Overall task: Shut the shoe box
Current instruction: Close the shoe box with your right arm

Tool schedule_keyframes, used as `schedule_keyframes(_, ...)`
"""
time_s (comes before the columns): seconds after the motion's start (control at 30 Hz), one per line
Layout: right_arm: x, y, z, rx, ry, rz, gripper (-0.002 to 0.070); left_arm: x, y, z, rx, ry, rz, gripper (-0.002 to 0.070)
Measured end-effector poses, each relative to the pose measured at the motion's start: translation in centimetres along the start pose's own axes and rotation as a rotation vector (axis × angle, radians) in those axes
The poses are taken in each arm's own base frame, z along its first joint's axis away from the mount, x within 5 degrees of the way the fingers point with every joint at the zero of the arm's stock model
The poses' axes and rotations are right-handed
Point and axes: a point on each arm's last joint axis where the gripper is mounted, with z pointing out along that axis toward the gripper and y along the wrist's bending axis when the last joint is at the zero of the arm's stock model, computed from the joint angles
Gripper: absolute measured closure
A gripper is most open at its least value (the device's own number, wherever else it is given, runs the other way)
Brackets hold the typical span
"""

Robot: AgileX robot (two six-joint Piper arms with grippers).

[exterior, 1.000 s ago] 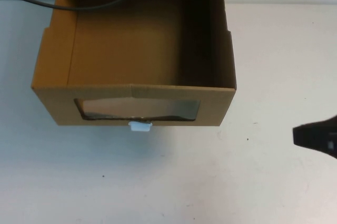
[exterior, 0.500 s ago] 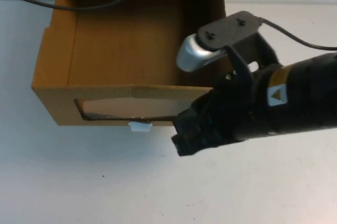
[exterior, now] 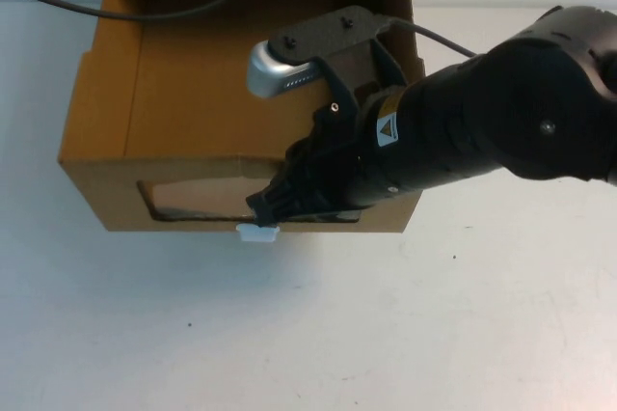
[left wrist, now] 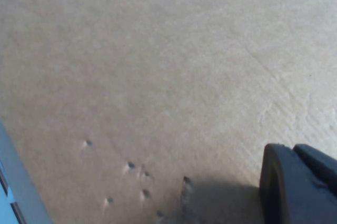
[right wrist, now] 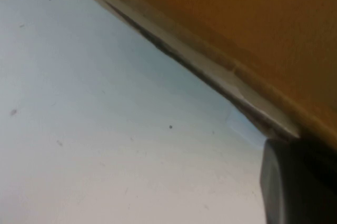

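The shoe box [exterior: 106, 189] is a brown cardboard drawer standing open and empty at the table's back. Its front panel has a clear window [exterior: 193, 201] with a small white pull tab [exterior: 256, 232] below it. My right gripper [exterior: 275, 206] reaches over the box's right half, and its dark tip is at the front panel just above the tab. In the right wrist view the gripper [right wrist: 295, 182] is against the box front [right wrist: 253, 24]. My left gripper [left wrist: 297, 187] is outside the high view. Its wrist view shows it close to a plain cardboard surface [left wrist: 158, 66].
A black cable [exterior: 174, 11] hangs across the back of the box. The right arm's own cable [exterior: 443, 40] trails to the right. White table [exterior: 308, 334] lies in front of the box and to its right.
My right arm came in from the right edge and swept left over the box. Its tip now sits at the front panel by the tab. The box has not moved.
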Motion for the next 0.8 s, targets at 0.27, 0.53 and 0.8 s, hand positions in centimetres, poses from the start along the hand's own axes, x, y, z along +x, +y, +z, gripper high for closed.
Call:
schedule_keyframes(0.27, -1.0, -0.7, 0.6, 0.013, -0.037, 0.017, 0.0687, 0.0, 0.0, 0.0, 0.000, 0.000, 0.000, 0.0677)
schedule_keyframes(0.53, -1.5, -0.6, 0.5, 0.003, -0.080, 0.025, 0.0687, 0.0, 0.0, 0.0, -0.001, 0.001, 0.001, 0.0677)
schedule_keyframes(0.8, -1.0, -0.2, 0.5, -0.039, -0.026, 0.062, 0.0687, 0.0, 0.0, 0.0, -0.002, 0.001, 0.002, 0.0677)
